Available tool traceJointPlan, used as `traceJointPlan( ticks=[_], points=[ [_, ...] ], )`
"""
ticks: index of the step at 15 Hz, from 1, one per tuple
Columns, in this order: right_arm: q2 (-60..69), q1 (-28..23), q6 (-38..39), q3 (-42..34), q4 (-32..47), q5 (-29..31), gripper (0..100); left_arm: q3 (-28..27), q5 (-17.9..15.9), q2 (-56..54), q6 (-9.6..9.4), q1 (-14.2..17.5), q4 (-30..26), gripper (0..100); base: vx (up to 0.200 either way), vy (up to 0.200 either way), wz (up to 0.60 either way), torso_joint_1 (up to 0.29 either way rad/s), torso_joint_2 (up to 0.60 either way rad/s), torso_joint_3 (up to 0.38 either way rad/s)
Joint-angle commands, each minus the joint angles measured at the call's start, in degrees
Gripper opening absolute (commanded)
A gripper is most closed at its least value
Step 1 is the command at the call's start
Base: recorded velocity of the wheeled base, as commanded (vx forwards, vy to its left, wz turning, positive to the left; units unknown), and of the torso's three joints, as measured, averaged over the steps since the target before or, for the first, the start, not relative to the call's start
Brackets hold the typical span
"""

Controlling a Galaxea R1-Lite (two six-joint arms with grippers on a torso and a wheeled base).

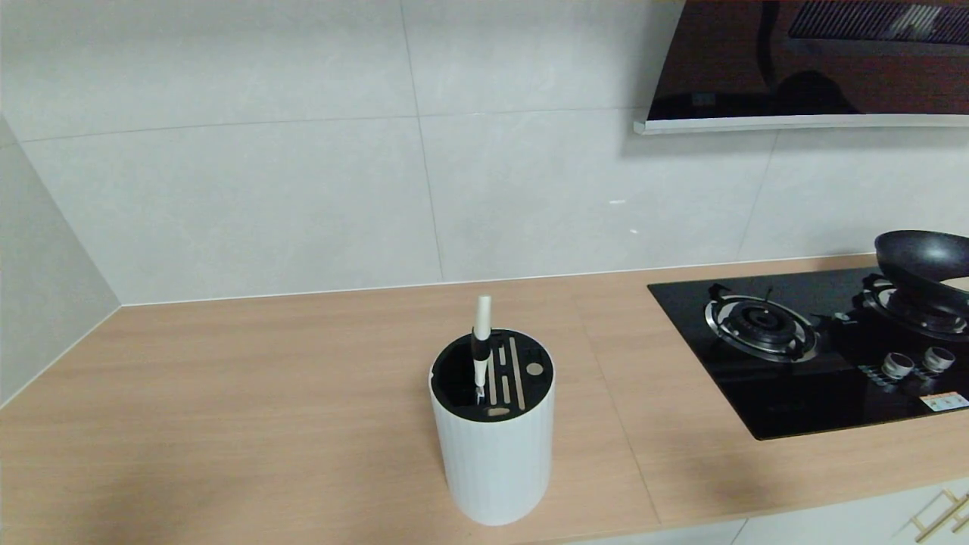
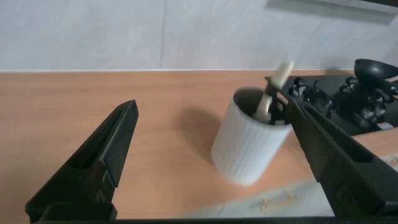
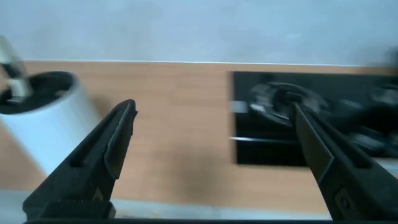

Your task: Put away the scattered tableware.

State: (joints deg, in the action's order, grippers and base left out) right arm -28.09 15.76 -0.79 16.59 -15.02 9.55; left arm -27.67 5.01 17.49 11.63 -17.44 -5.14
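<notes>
Head view puts the white-handled utensil (image 1: 481, 341) standing in the holder (image 1: 496, 454) on the surface (image 1: 227, 393), so I judge the tidying about done, my left claw (image 2: 210, 107) and right claw (image 3: 211, 107) both wide, empty.

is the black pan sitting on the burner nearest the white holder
No, the black pan sits over the right burner, while the left burner, nearest the white holder, is bare.

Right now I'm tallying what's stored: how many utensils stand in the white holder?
1: a white-handled utensil standing in the holder's open compartment; shorter ones may be hidden inside.
</notes>
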Motion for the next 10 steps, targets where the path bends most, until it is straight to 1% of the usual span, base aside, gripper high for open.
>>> traceJointPlan(
  ticks=[1,2,3,4,5,6,7,8,9,10],
  points=[
    [17.72,-7.94,-1.05,2.13,11.59,-0.49,100,0.69,-1.58,-11.78,-0.73,6.11,-2.94,100,0.000,0.000,0.00,0.000,0.00,0.000],
    [19.47,-8.56,-1.14,2.13,12.82,-0.49,100,0.95,-1.06,-11.96,-1.52,6.72,-3.12,100,0.000,0.000,0.00,0.000,0.00,0.000],
    [22.46,-10.05,-2.72,1.34,14.40,-0.49,100,1.74,0.44,-11.87,-2.14,7.86,-2.77,100,0.000,0.000,0.00,0.000,0.00,0.000],
    [23.08,-12.16,-3.60,-0.07,14.23,-0.05,100,2.27,1.58,-11.96,-2.75,9.45,-2.77,100,0.000,0.000,0.00,0.000,0.00,0.000],
    [24.66,-14.27,-3.69,-0.16,14.58,-0.67,100,2.71,1.76,-11.96,-3.54,10.33,-2.68,100,0.000,0.000,0.00,0.000,0.00,0.000],
    [27.03,-16.03,-3.87,-1.03,15.90,-1.90,100,3.33,2.02,-11.96,-4.69,12.26,-2.59,100,0.000,0.000,0.00,0.000,0.00,0.000],
    [27.91,-15.94,-3.87,-1.65,16.16,-1.37,100,3.68,1.67,-13.27,-4.77,15.34,-2.94,100,0.000,0.000,0.00,0.000,0.00,0.000],
    [28.00,-15.94,-3.78,-1.74,16.16,-0.49,100,5.08,0.53,-16.70,-5.30,17.01,-3.21,100,0.000,0.000,0.00,0.000,0.00,0.000],
    [28.00,-15.94,-3.69,-1.91,16.16,-0.05,100,7.72,-0.53,-17.49,-7.41,17.44,-2.94,100,0.000,0.000,0.00,0.000,0.00,0.000],
    [28.00,-15.94,-3.34,-2.88,16.07,-0.49,100,10.71,1.58,-17.49,-8.99,17.53,-2.68,100,0.000,0.000,0.00,0.000,0.00,0.000]
  ],
)
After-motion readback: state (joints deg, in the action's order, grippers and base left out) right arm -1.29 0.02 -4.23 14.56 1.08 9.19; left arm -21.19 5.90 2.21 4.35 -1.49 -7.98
